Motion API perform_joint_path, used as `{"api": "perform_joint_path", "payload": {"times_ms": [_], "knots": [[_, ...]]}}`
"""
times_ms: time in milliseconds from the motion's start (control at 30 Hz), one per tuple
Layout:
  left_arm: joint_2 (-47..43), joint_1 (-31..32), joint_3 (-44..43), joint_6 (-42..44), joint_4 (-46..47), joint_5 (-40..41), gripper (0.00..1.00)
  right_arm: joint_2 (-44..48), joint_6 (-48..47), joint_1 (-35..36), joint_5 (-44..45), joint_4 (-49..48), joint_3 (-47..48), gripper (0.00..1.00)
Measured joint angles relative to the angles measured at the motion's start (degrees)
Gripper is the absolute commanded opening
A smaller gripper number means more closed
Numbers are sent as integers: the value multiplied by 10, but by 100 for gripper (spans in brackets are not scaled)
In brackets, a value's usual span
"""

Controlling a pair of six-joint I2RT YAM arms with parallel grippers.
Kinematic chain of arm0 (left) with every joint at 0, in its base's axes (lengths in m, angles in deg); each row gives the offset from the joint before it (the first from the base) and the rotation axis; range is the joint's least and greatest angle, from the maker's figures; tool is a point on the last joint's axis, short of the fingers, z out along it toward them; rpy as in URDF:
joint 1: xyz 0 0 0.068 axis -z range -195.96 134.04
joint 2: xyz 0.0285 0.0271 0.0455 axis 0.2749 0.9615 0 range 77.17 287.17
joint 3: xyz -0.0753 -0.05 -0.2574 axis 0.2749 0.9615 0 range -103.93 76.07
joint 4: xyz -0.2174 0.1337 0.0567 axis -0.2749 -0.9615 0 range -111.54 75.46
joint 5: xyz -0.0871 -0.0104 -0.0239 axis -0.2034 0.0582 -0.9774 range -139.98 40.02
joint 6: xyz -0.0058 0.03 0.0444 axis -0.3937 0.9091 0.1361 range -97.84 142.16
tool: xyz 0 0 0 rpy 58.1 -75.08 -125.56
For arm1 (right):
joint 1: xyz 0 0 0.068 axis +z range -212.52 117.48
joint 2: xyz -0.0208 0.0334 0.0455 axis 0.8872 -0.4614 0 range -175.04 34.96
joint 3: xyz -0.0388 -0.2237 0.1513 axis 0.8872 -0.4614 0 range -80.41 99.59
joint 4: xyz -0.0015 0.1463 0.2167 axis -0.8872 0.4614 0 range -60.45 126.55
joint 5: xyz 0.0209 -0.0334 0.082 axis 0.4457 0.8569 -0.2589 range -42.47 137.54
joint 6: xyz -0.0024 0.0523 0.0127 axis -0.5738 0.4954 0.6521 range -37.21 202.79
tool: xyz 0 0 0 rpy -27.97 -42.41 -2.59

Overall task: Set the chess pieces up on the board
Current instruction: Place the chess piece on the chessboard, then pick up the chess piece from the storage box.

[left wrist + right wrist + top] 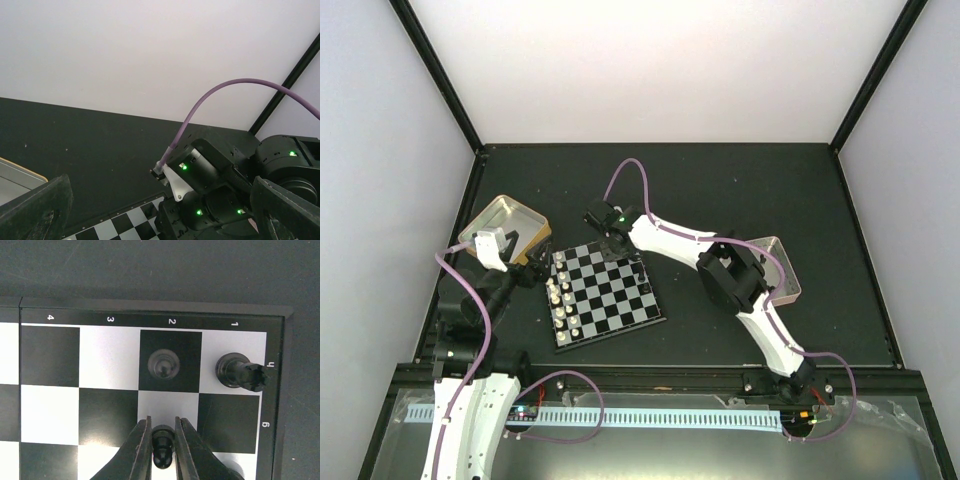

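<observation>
The right pincer (162, 425) is clamped on a black pawn (162, 446) at a white square of the board (50, 357). Just ahead stands a second pawn (163, 364), with a black rook (240, 372) ahead-right at the corner. The left pincer (160, 215) stands wide open.

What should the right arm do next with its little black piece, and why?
Probably lower slightly and open. The right gripper pinches a black pawn over a pale square, beside another pawn and a rook already standing at the board's corner.

White shells (670, 238), blk joints (728, 278), purple cables (225, 90), green LEDs (183, 167); fingers (140, 452) prob. blk.
</observation>
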Motion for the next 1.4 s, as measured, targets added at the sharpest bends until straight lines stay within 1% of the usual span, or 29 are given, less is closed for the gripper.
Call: {"api": "perform_joint_path", "payload": {"times_ms": [200,367,433,500,700,767,900,1000,1100,1200,1400], "knots": [[0,0,0,0,0,0,99,-2,-1,0,2,5,11,26],[0,0,0,0,0,0,99,8,-4,-1,2,4,9,28],[0,0,0,0,0,0,99,28,-4,-2,2,2,-5,28],[0,0,0,0,0,0,99,66,-4,-4,0,-6,-32,28],[0,0,0,0,0,0,99,244,1,-42,-12,-49,-166,28],[0,0,0,0,0,0,99,317,3,-70,-12,-62,-229,28],[0,0,0,0,0,0,99,436,6,-135,-2,-74,-343,28],[0,0,0,0,0,0,99,501,9,-187,9,-75,-426,28],[0,0,0,0,0,0,99,553,14,-240,17,-72,-504,29],[0,0,0,0,0,0,99,582,16,-291,19,-70,-570,32],[0,0,0,0,0,0,99,559,12,-341,-24,-94,-634,33]]}}
